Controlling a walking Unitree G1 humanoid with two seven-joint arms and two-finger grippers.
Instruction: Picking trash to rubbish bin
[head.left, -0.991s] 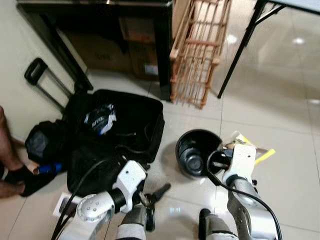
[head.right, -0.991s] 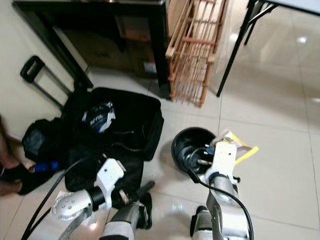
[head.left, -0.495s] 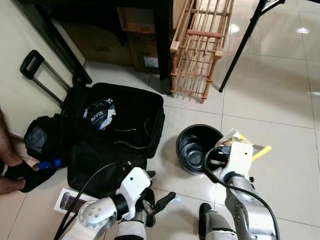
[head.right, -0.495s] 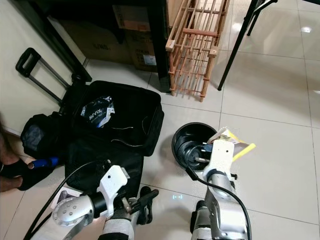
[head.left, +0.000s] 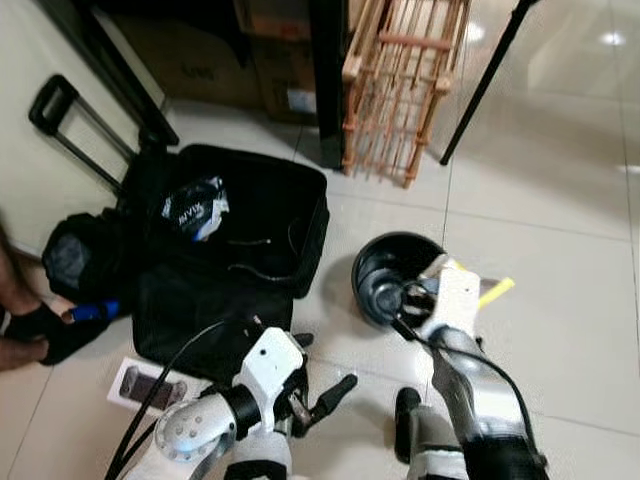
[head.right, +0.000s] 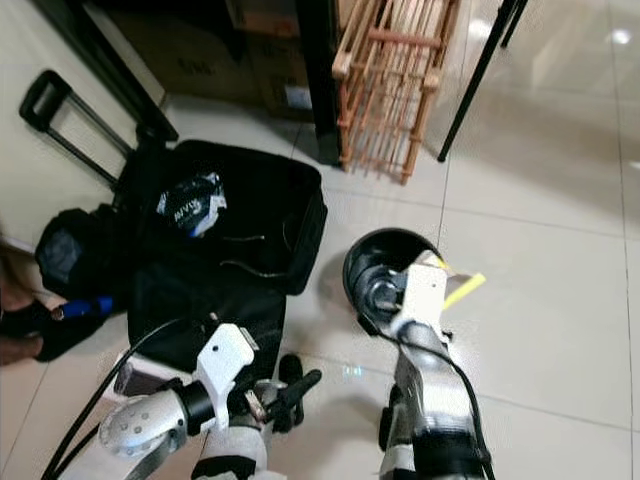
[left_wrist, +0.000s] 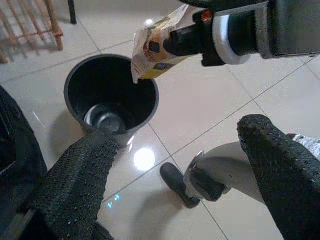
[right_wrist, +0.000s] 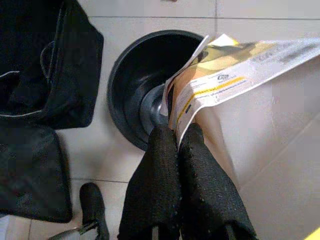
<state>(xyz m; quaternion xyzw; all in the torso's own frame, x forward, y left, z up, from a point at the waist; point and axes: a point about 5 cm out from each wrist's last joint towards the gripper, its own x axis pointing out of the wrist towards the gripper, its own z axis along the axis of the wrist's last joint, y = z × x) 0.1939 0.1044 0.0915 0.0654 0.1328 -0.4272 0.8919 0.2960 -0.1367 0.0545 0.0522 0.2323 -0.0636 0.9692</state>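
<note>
- The floor (head.left: 560, 180) tiles are looking glossy and smooth, throwing back bright glints of light.
- The rubbish bin (right_wrist: 131, 95) is showing dark, smooth plastic with a shiny bottom.
- The wrapper (right_wrist: 230, 75) is looking like thin, creased printed paper or film.
- The right tool (right_wrist: 176, 150) fingers are wearing matt black, dotted rubbery skin.
- The suitcase (head.left: 255, 235) is showing matt black cloth.
- The rack (head.left: 395, 90) is showing bare, pale wood.

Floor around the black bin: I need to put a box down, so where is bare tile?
Bare tile lies right of the round black plastic bin, toward the slanted black table leg. The left is crowded: an open black fabric suitcase and slatted wooden rack. Over the bin's rim, the right pincer holds a yellow-white paper wrapper.
</note>
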